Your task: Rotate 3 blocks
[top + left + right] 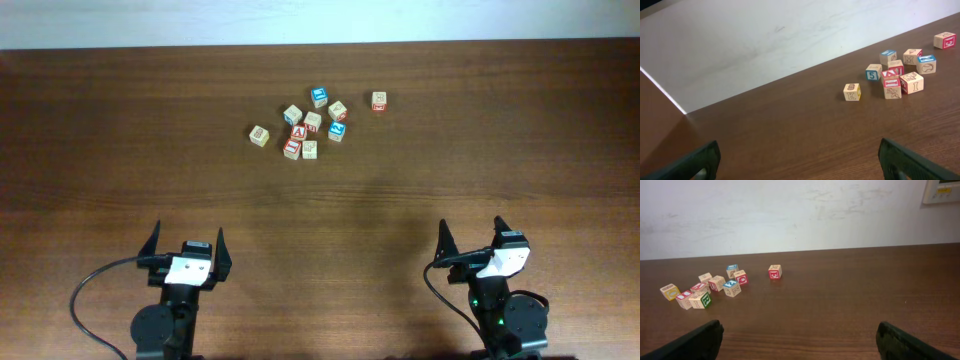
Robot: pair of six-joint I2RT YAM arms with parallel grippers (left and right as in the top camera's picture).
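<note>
Table [90, 160]: dark wood. The far edge runs along the top of the overhead view, under a pale wall [800, 215].
Blocks [313, 121]: loose cluster of small lettered cubes near the far edge, about midway along it and well apart from both grippers.
Left pale block [259, 135]: stands by itself just off the cluster's left side, its sides skewed to the far edge.
Near pale block [310, 148]: on the cluster's near rim, just beside a red-topped block [292, 149].
Blue-and-white block [319, 97]: the cluster member closest to the far edge, slightly skewed to it.
Lone block [379, 100]: red-marked, set apart on the cluster's right.
Long axis: none, as all are cubes. Each rests flat on one face, and the sides lie at differing angles to the table edges.
Open room: bare wood from the cluster to the near edge, and out to the left and right edges.
Left gripper [188, 235]: at the near edge, left side; jaws spread wide, nothing between them.
Right gripper [471, 228]: at the near edge, right side; jaws spread wide, nothing between them.
</note>
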